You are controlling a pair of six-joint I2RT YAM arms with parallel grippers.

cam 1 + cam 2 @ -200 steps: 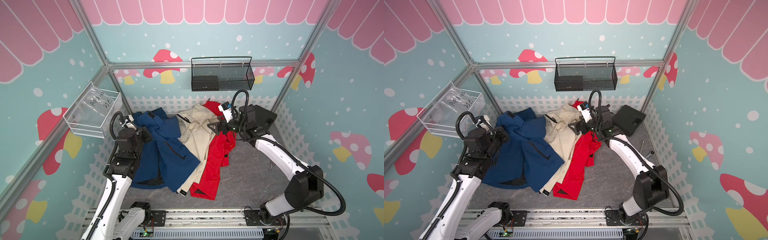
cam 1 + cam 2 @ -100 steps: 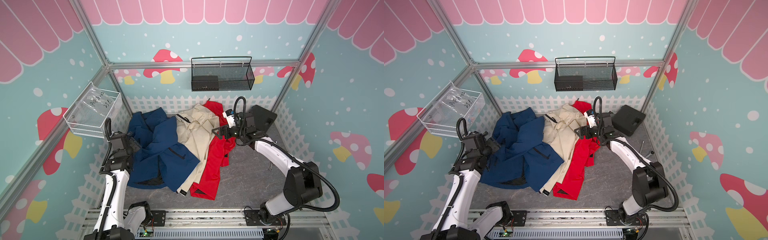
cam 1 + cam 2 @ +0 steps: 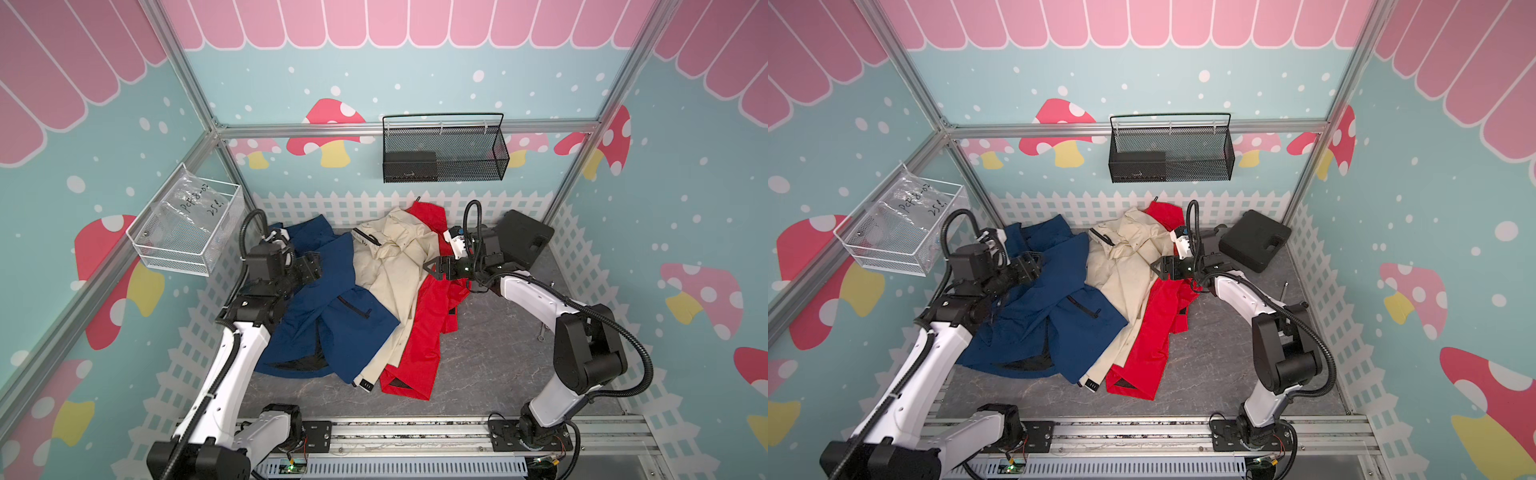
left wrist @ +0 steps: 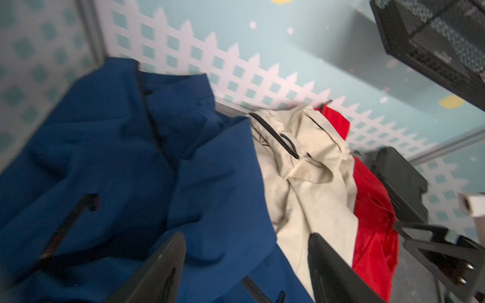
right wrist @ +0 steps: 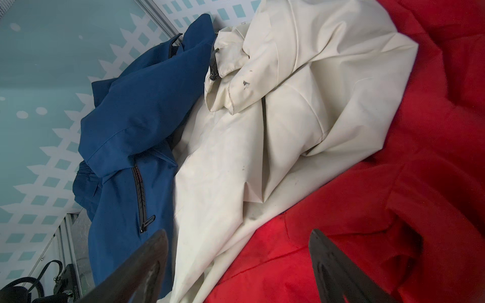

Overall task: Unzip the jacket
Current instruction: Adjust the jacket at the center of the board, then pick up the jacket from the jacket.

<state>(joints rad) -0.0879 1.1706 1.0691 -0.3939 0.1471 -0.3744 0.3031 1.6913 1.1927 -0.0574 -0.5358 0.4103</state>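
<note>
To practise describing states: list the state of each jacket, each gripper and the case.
Blue jacket: crumpled, top layer.
Cream jacket: crumpled, middle layer.
Red jacket: rumpled, bottom layer.
Left gripper: open, empty.
Right gripper: open, empty.
Case: shut.

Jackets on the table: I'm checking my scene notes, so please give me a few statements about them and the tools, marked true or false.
The cream jacket lies between the blue jacket and the red jacket. True.
The right tool is shut on the red jacket. False: it is open, holding nothing.
The blue jacket partly covers the cream jacket. True.
The left tool grips the blue jacket. False: it is open and empty.
</note>
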